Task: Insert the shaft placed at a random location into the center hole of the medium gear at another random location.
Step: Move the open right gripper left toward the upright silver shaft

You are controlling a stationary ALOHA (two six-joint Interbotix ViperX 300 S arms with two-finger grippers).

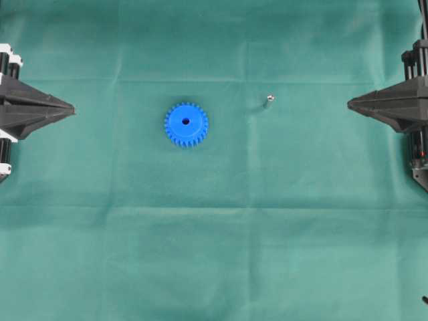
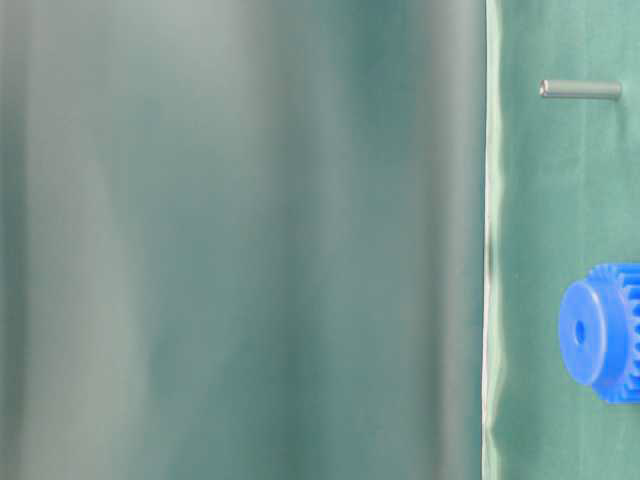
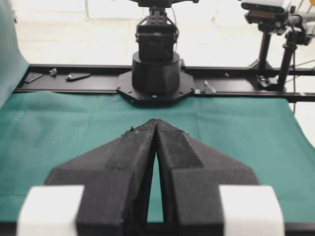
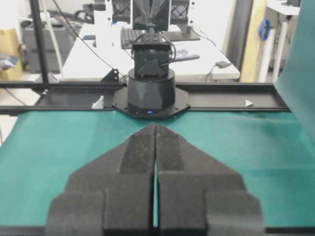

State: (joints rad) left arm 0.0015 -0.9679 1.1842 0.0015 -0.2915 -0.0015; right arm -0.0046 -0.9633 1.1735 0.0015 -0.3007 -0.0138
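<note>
Nothing done yet: standing untouched on the green cloth point(image 1: 214, 254), the shaft point(image 1: 269, 101) at about two o'clock from the medium gear point(image 1: 186, 124), well apart, center hole point(image 1: 185, 122) empty. Waiting at nine and three o'clock, left gripper point(image 1: 67, 107) and right gripper point(image 1: 353, 103), both pinched together, holding nothing. Showing the shaft's full length and the gear's raised hub only at table level; wrist views missing both parts.
</note>
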